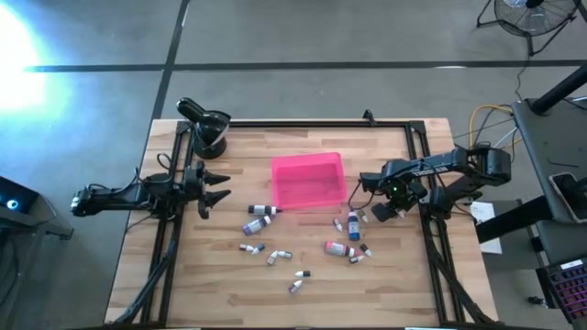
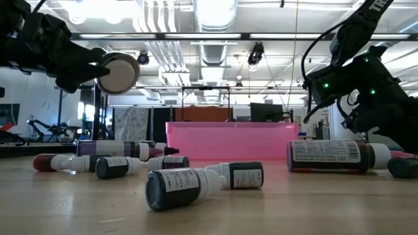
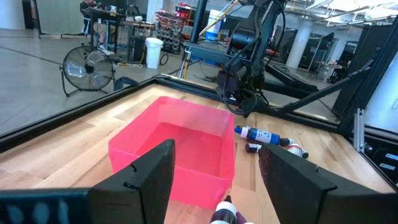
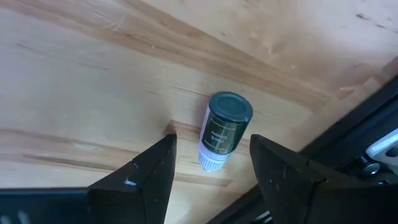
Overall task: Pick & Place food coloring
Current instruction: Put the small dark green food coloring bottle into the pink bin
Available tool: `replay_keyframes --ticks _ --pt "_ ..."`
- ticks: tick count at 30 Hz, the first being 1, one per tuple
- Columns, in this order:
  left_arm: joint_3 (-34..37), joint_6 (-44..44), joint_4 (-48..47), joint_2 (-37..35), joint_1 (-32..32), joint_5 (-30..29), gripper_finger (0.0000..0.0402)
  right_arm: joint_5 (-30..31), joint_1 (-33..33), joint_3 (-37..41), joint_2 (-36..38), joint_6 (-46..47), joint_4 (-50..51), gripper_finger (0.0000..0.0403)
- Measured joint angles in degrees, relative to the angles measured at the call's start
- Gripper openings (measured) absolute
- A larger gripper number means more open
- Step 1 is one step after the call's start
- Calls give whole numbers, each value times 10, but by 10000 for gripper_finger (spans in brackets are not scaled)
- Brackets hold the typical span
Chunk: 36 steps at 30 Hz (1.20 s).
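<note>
High view: food coloring bottles point(image 1: 275, 240) lie scattered on the table point(image 1: 193, 275) in front of the pink tray point(image 1: 308, 181); the left gripper point(image 1: 213, 189) waits spread. Right wrist view: the right gripper point(image 4: 211, 168), fingers spread, hovers over a dark bottle point(image 4: 222, 129). Probably light, rigid, prone to roll; best pinched across the body.

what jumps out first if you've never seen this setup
The pink tray at the table's middle, empty as far as the views show. Then the small food coloring bottles scattered on the wood in front of it. The right hand hangs open over one bottle beside the tray.
</note>
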<state>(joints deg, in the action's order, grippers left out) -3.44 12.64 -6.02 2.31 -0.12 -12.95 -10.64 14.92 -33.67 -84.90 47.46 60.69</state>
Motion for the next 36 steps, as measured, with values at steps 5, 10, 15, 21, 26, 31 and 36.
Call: replay_keyframes --ticks 5,10,15,21,26,31,36 --pt "0 0 0 0 0 0 208 1 0 0 0 -9 -1 195" --pt "0 0 0 0 0 0 208 3 0 0 0 -12 -9 174" --pt "0 0 0 0 0 0 208 0 0 0 0 -14 -14 132" --pt "0 0 0 0 0 0 208 -3 0 0 0 -15 -18 79" --pt "0 0 0 0 0 0 208 12 -2 -14 6 -16 -16 57" --pt "0 0 0 0 0 0 208 40 -2 -82 46 -6 -24 60" --pt "0 0 0 0 0 0 208 153 -4 -196 97 6 -48 60"
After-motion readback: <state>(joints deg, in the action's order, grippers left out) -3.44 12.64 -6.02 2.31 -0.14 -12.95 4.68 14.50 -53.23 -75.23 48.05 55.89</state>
